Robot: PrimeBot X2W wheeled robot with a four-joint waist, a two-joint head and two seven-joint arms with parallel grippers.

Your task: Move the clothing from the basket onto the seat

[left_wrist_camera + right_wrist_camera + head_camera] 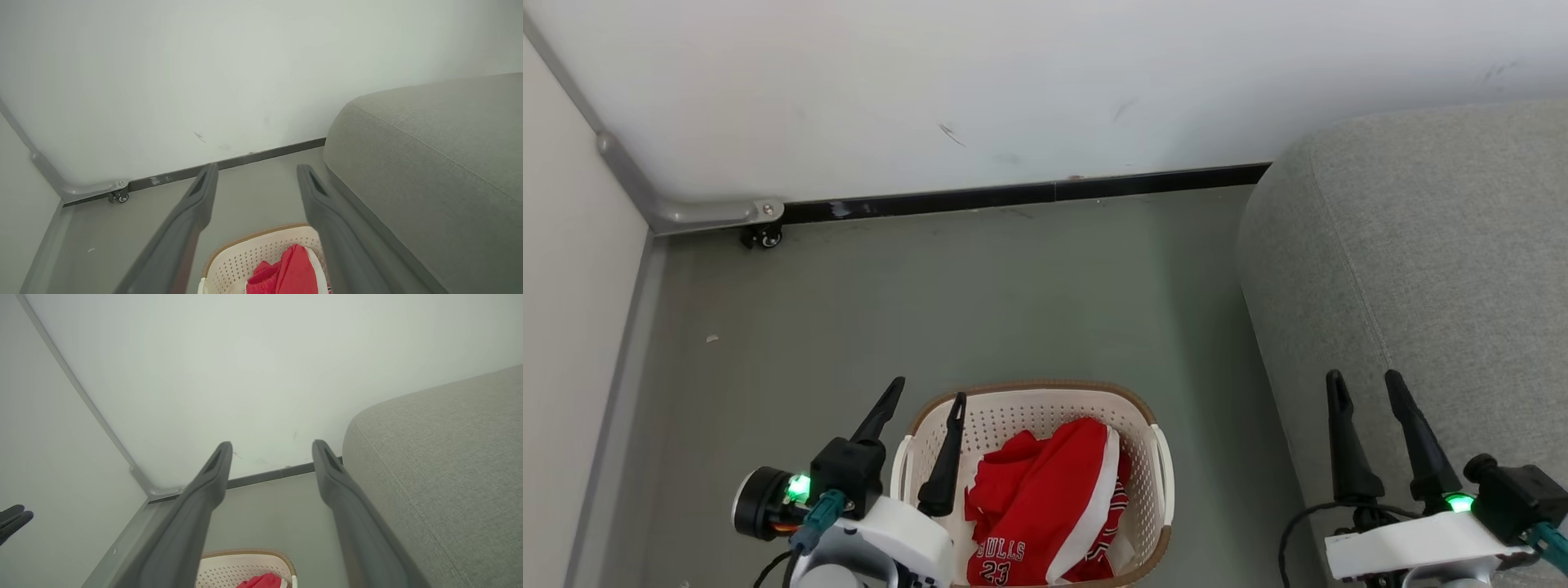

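- Left claw (929, 389) is hovering wide apart, empty, near the basket (1156, 457).
- Right claw (1363, 376) is gaping, empty, over the seat (1421, 245).
- Head view is showing lettering on the clothing (1045, 498).

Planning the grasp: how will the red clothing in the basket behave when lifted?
Probably floppy: the clothing lies crumpled in the basket, so it should drape from a pinch. Likely light, since it looks like thin fabric. Its folds overlap, so lifting one part may drag the rest along.
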